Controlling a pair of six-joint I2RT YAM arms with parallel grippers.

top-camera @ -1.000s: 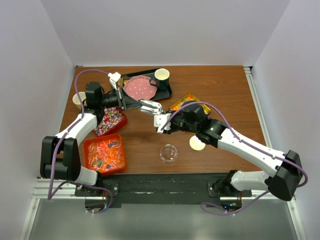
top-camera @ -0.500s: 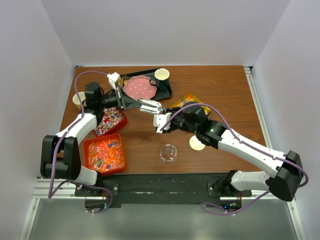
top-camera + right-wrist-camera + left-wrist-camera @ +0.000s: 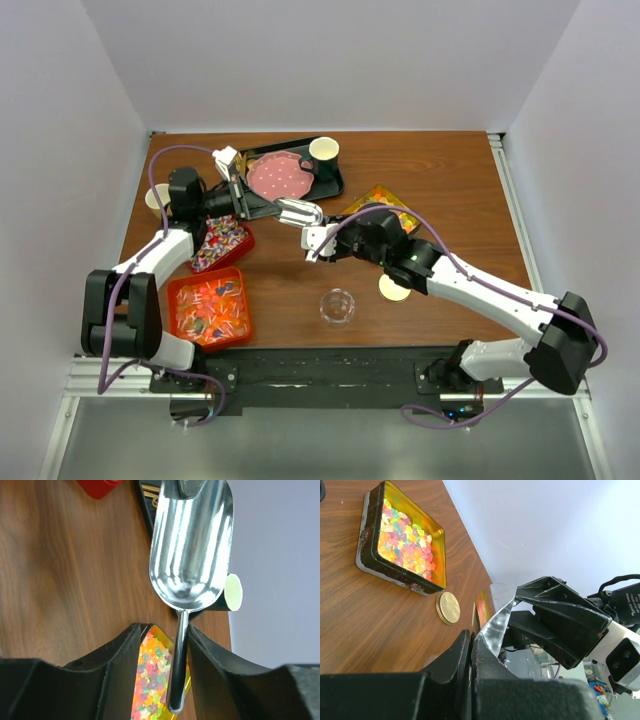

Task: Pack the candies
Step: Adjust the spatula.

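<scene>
My left gripper [image 3: 270,206] is shut on the rim of a shiny metal scoop [image 3: 300,212] and holds it above the table; the left wrist view shows the jaws [image 3: 471,642] pinching the scoop's thin edge [image 3: 496,622]. My right gripper [image 3: 316,238] is open, and the scoop's handle [image 3: 177,665] stands between its fingers [image 3: 164,630], close to the right one. The scoop's bowl [image 3: 192,545] is empty. Tiny yellow-orange-green candies fill a gold tin [image 3: 378,203] [image 3: 405,537] [image 3: 155,680]. Orange-red candies [image 3: 208,308] and purple-pink-white candies [image 3: 220,243] lie in two red trays.
A clear cup [image 3: 337,306] and a round gold lid [image 3: 394,288] stand near the front. A black tray [image 3: 318,187] at the back holds a pink dotted plate [image 3: 278,175] and a green cup [image 3: 324,152]. Another cup [image 3: 155,197] is at the far left.
My right gripper has moved left and a little back, closing in round the scoop's handle. The left gripper and scoop have stayed in place.
</scene>
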